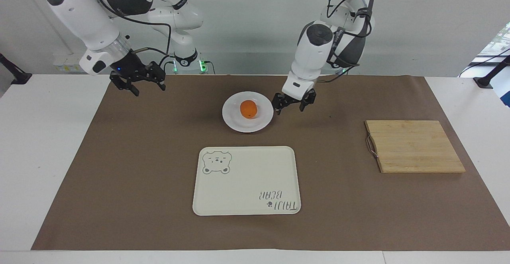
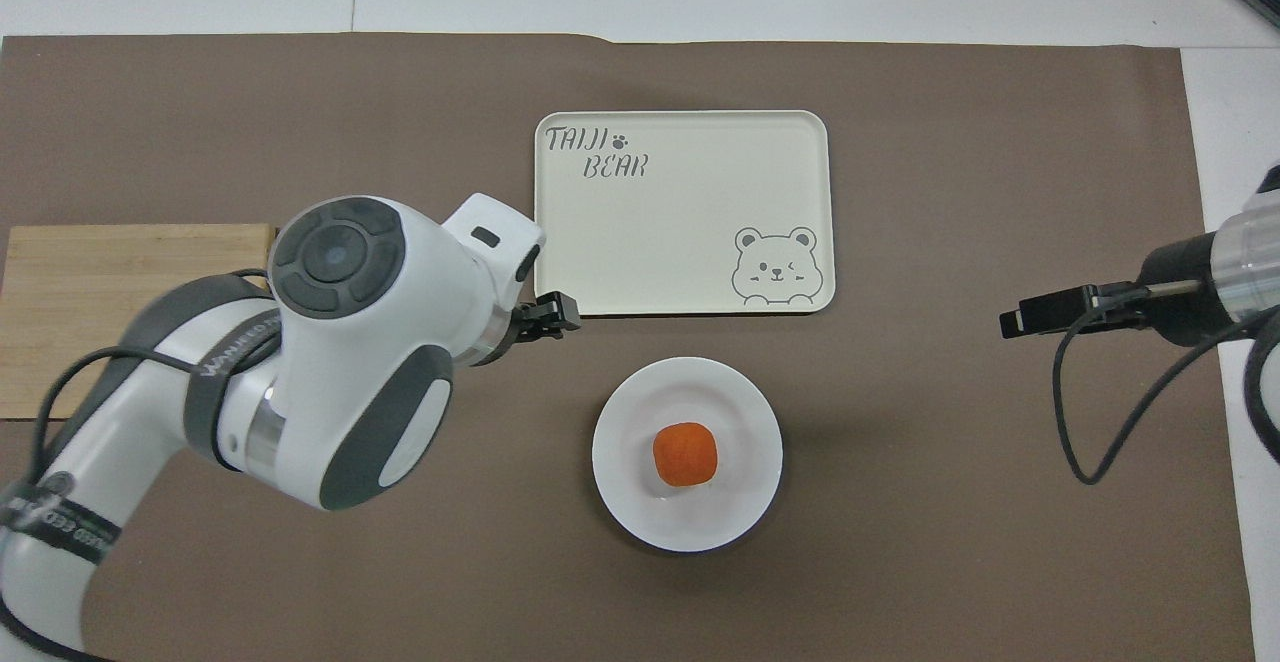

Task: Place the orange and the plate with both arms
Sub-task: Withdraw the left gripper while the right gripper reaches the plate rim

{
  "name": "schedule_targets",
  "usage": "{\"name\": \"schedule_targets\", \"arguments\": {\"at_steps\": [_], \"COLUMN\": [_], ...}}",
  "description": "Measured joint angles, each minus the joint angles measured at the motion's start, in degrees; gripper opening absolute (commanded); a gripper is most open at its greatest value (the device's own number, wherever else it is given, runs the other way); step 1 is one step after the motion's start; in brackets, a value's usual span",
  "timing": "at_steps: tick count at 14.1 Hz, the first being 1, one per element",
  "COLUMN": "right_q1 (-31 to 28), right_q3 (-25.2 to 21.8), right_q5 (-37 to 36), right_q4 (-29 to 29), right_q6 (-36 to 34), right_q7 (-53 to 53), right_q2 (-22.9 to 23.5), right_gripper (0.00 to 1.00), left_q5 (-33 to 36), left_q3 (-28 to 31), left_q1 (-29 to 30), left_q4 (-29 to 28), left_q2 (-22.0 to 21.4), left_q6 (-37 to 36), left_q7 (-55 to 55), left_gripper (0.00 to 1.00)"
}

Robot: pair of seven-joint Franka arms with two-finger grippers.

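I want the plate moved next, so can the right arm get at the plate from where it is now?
Probably yes. The right gripper hangs open over bare mat toward its own end, nothing lies between it and the plate, and the left gripper sits off the plate's other edge.

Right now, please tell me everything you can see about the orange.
The orange is a small round fruit with matte, bright orange skin, whole and unpeeled as far as can be seen. It rests in the shallow well of the white plate, about at its middle, and touches only the plate. No gripper holds it: the open left gripper is beside the plate, toward the left arm's end of the table.
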Motion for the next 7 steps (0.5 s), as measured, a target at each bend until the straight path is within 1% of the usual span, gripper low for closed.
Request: {"name": "schedule_targets", "arguments": {"at_steps": [3, 7], "right_q1": [0.5, 4.5], "right_q3": [0.0, 0.2], "right_q5": [9.3, 20.1], "right_q4": [-5.6, -14.7], "right_q6": [3.3, 13.6], "right_q7": [-3.4, -8.3], "right_q2": [0.3, 1.8], "right_gripper": [1.0, 1.0], "left_q5": [0.0, 0.0], "left_q3": [0.1, 0.2], "left_q1": [6.6, 14.6], "left_q4": [2.0, 4.7], "left_q2": [-0.7, -0.9], "left_q6": [-3.8, -9.4], "left_q7": [9.5, 21.9], "left_gripper": [1.0, 1.0]}}
